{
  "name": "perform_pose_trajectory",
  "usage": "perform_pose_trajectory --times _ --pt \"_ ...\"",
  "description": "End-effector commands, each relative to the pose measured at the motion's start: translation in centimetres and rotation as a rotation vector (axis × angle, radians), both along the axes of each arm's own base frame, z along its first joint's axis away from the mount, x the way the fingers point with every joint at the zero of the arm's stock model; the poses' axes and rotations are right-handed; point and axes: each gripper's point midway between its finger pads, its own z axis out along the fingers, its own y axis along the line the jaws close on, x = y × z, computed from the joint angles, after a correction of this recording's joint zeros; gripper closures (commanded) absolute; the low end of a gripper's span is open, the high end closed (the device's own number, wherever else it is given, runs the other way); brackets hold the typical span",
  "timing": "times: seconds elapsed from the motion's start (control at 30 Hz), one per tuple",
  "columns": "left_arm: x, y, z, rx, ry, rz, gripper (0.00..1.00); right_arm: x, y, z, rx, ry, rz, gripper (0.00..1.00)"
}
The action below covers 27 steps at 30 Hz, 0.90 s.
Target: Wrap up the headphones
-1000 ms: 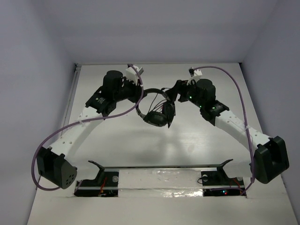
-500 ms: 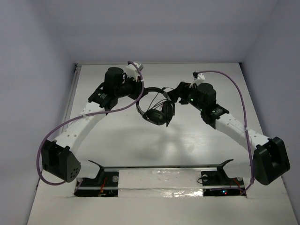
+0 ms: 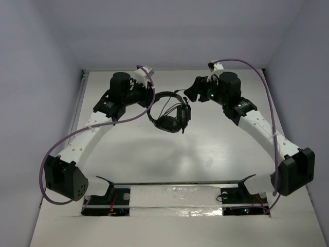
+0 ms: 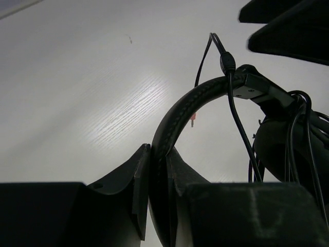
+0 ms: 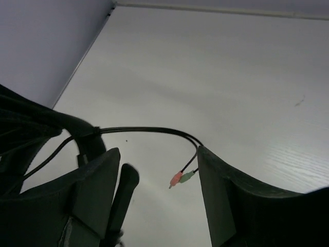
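- Top external view: the headphones [image 3: 167,124] hang in the upper middle of the frame, between the two arms and above the white surface [image 3: 169,164].
- The left claw [image 3: 150,98] meets the headband from the left. The right claw [image 3: 191,95] sits just to the right of it.
- A purple cable [image 3: 51,154] loops along the left arm.
- Left wrist view: the left claw [image 4: 158,154] is pressed together on the headband [image 4: 190,103], which arches up and to the right out of the fingers.
- The thin cord [image 4: 237,121] crosses over the headband, and further loops lie against the earcup [image 4: 282,149] at the right edge.
- Right wrist view: the right claw [image 5: 157,154] is spread wide.
- The cord [image 5: 149,130] runs across the gap from the left and bends down near the right finger.
- It ends in a pink and a green plug [image 5: 181,178], which dangle between the fingers.
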Motion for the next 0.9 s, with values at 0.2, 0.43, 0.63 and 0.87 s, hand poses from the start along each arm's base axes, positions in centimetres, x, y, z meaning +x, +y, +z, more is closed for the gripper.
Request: perform_pose_trajectory --times 0.2,0.43,0.63,0.87 --pt "-0.3 0.0 5.8 -0.073 -0.153 -0.012 1.00 -2.4 -0.1 -3.9 0.005 0.059 0.171 0.31" --pt "0.8 -0.3 5.3 -0.088 -0.147 0.006 1.00 -3.0 -3.9 4.9 0.090 -0.154 -0.058 0.30" --pt "3.5 -0.2 4.0 -0.106 -0.127 0.112 1.00 -5.3 -7.4 9.4 0.155 -0.283 -0.205 0.30" --pt "6.4 -0.2 2.3 -0.152 -0.101 0.217 1.00 -8.2 -8.5 10.7 0.207 -0.343 -0.203 0.28"
